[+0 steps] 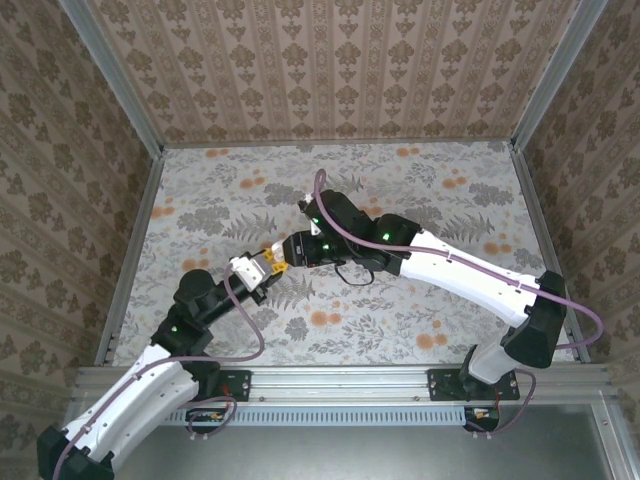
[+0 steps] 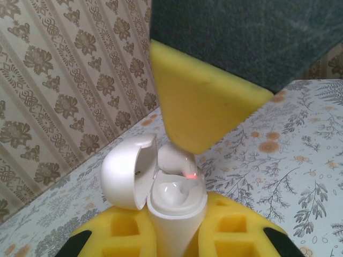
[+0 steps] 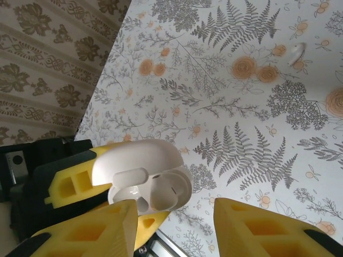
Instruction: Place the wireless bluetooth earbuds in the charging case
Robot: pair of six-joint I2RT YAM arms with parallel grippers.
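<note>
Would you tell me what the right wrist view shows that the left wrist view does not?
Right wrist view: a loose earbud lying on the table, apart from the charging case. Left wrist view: a red light glowing on the earbud sitting in that case. Both: the open charging case, its lid tipped back, clamped in the left hand.

The charging case [image 2: 170, 227] clamped in the left gripper [image 2: 177, 238] looks like smooth, glossy white plastic to us, and so does the earbud [image 2: 179, 160] sitting in it. We read the gripper pads [image 2: 96, 231] as matt yellow rubbery plastic, smooth. Beyond them the table [image 2: 300, 160] is a matt floral print.
</note>
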